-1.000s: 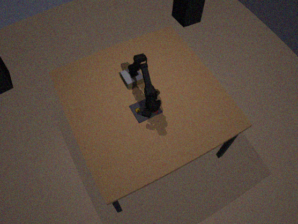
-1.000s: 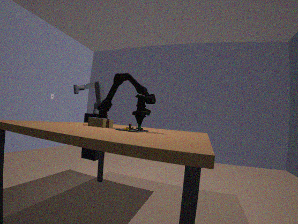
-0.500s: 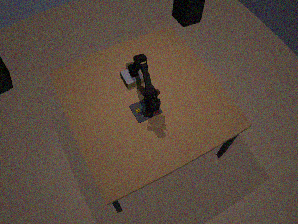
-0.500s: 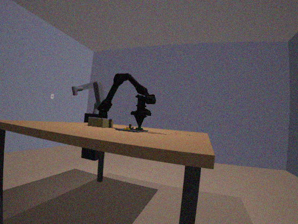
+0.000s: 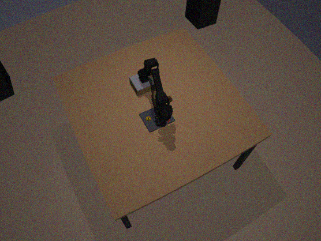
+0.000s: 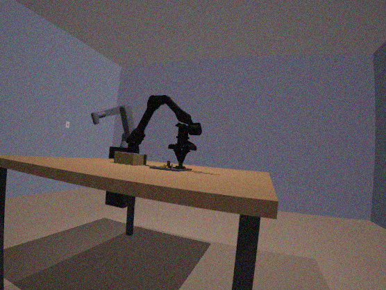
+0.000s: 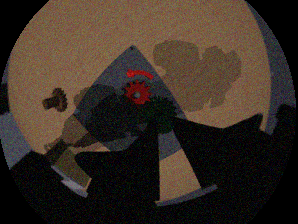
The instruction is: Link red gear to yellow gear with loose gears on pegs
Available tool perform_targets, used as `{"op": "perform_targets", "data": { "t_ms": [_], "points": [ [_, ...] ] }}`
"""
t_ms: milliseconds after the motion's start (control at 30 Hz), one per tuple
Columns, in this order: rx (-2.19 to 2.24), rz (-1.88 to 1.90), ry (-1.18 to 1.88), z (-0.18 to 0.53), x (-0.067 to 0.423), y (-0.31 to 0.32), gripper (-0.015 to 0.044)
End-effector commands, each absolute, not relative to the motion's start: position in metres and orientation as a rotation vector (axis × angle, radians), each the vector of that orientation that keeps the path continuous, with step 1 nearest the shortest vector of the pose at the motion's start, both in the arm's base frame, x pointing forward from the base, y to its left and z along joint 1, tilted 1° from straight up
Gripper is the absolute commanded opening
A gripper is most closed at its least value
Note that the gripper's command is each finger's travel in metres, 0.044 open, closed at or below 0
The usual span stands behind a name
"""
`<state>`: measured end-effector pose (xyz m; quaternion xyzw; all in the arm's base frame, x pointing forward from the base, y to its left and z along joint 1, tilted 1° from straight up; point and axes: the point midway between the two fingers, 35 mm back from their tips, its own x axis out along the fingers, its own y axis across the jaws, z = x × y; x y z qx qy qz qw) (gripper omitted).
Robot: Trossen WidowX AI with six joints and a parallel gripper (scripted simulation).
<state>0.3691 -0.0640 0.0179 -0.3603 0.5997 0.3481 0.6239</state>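
The grey board (image 5: 150, 128) (image 7: 120, 62) lies on the table. The red gear (image 5: 168, 121) (image 7: 138, 93) is near one corner, with the red arrow (image 7: 141, 74) beside it. The yellow gear (image 5: 146, 118) (image 6: 164, 166) is on the other side of the board. My gripper (image 6: 180, 165) (image 7: 162, 121) points down, shut on a green gear (image 6: 180, 167) (image 7: 164, 111). The green gear is low at the board, right beside the red gear; whether it sits flat or its teeth mesh cannot be told. A loose brown gear (image 5: 170, 99) (image 7: 60, 100) stands on the table off the board.
A pale box (image 5: 137, 83) (image 6: 130, 158) stands on the table near the arm's base. The arm hides part of the board in the top view. The gripper and dark shadow hide much of the board in the wrist view.
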Motion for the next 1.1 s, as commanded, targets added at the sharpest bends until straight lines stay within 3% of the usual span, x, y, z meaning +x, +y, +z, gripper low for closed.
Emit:
{"op": "perform_targets", "data": {
  "t_ms": [0,467,767,933,1067],
  "points": [
    [-0.780,0.754,1.393,0.0166,0.3698,-0.0635,0.0000],
    [-0.563,0.545,1.460,0.0141,0.3692,-0.0644,0.0000],
    [-0.624,0.603,1.444,0.0131,0.3698,-0.0633,0.0000],
    [-0.661,0.639,1.433,0.0152,0.3696,-0.0634,0.0131],
    [-0.703,0.679,1.420,0.0195,0.3695,-0.0634,0.0140]
  ]
}}
